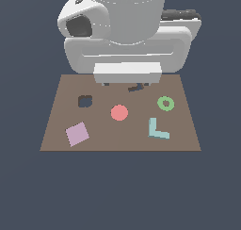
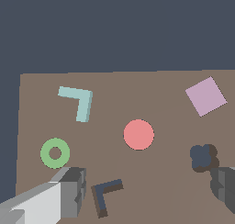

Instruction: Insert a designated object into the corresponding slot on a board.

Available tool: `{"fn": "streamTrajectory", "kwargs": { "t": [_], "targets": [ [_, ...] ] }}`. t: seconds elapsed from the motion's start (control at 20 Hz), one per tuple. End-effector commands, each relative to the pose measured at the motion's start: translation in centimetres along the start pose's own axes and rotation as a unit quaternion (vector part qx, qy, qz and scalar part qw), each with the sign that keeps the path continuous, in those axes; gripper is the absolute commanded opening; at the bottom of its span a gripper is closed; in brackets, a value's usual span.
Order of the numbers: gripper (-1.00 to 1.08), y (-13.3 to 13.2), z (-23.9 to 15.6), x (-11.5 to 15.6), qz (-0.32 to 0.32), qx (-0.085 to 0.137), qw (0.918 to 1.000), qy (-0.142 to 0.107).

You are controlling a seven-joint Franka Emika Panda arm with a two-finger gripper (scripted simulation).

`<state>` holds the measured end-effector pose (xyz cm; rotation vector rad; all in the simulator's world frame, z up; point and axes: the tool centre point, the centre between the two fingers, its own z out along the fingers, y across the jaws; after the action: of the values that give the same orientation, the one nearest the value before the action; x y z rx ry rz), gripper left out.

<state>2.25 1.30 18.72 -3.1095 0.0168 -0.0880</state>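
Hovering over the back part of the board [image 1: 56, 130], the arm is not holding anything, so the job is sitting at its very first step. Starting nearest me in the exterior view: the pink square [image 1: 76, 134] is lying on the exterior view's left, and the pale teal L-shaped piece [image 1: 156, 129] is lying flat on the exterior view's right, untouched, well apart from the pincer [image 2: 147, 191]. A little further back, the red disc [image 1: 119, 112] is sitting in the middle, with the green ring [image 1: 165, 103] just beyond the teal piece and the dark squarish hole [image 1: 85, 101] off to the left. Furthest back, the L-shaped slot [image 1: 136, 87] is peeking out from under the arm's bulk. The wrist view is showing the pincer's fingers [image 2: 69, 191] standing wide apart with that slot [image 2: 106, 196] between them and nothing gripped. Next, I reckon, it is needing to travel forward over the teal piece, line up across one leg, then drop and close.
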Motion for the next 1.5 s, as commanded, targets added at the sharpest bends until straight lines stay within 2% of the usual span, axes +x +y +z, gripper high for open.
{"fn": "streamTrajectory", "kwargs": {
  "t": [0.0,0.45,1.1,1.45],
  "targets": [
    [1.00,0.0,0.0,0.0,0.000,0.000,1.0000,0.000],
    [1.00,-1.6,2.0,0.6,0.010,-0.003,0.9999,-0.004],
    [1.00,-7.7,10.2,3.3,0.053,-0.013,0.9983,-0.019],
    [1.00,-9.8,13.3,4.6,0.069,-0.017,0.9972,-0.025]
  ]
}}
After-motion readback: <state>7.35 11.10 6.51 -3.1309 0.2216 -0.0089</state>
